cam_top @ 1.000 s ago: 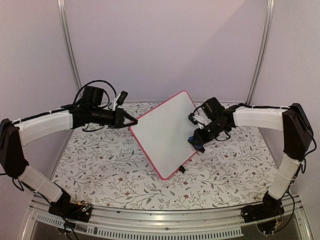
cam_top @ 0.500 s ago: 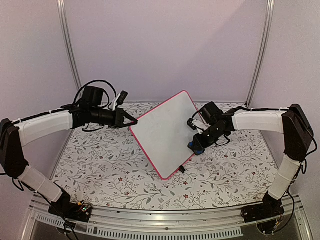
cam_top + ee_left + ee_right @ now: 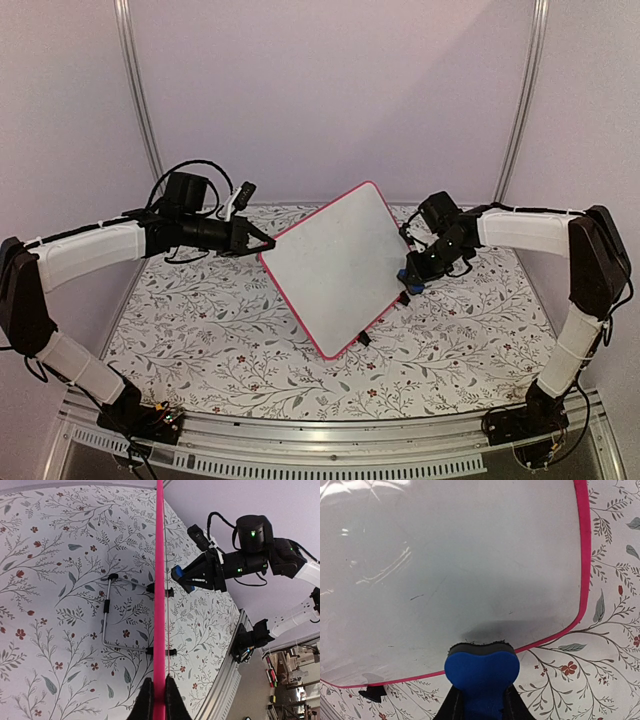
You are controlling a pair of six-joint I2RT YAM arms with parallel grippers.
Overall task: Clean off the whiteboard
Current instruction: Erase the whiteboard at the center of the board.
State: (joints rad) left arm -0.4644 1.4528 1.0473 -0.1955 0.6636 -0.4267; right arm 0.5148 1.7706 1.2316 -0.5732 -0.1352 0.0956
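Observation:
The whiteboard (image 3: 333, 265), white with a pink-red frame, stands tilted up off the table. Its face looks blank apart from a few faint streaks (image 3: 450, 555). My left gripper (image 3: 266, 240) is shut on its left edge; in the left wrist view the pink frame (image 3: 160, 580) runs edge-on between the fingers (image 3: 147, 700). My right gripper (image 3: 410, 276) is shut on a blue eraser (image 3: 481, 667), whose dark felt sits at the board's frame near one corner. The same eraser (image 3: 181, 575) shows beside the board in the left wrist view.
A wire stand with black clip feet (image 3: 106, 611) props the board from behind; two black feet show below the frame. The floral tablecloth (image 3: 210, 330) covers the table. Metal rails (image 3: 330, 440) run along the near edge.
My right gripper has carried the eraser to the right, from over the board's lower right part to its right edge. The left gripper and the board have stayed put.

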